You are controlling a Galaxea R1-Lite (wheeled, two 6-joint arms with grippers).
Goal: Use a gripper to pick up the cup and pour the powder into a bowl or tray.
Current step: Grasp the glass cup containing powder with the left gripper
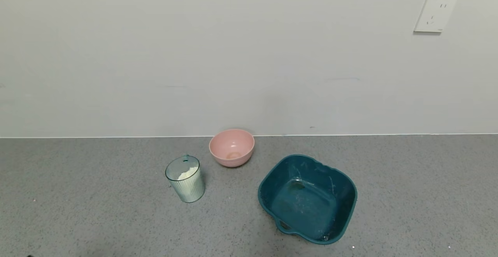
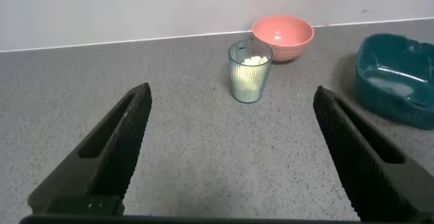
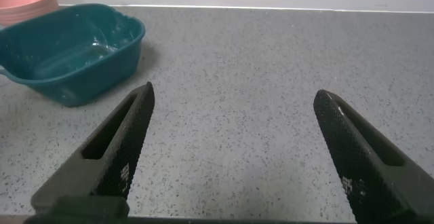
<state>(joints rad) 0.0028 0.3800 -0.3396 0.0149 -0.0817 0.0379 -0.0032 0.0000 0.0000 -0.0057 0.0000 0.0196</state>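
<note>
The ribbed pale green cup (image 1: pixel 186 179) stands upright on the grey counter, with white powder (image 1: pixel 186 173) inside. It also shows in the left wrist view (image 2: pixel 249 71), well ahead of my open, empty left gripper (image 2: pixel 232 91). The dark teal basin (image 1: pixel 307 198) sits to the cup's right, holding only faint powder traces; it also shows in the right wrist view (image 3: pixel 68 44). My right gripper (image 3: pixel 234 95) is open and empty over bare counter, to the right of the basin. Neither gripper shows in the head view.
A small round pink bowl (image 1: pixel 232 147) stands near the wall behind the cup and basin. A white wall runs along the back of the counter, with a socket (image 1: pixel 434 14) at upper right.
</note>
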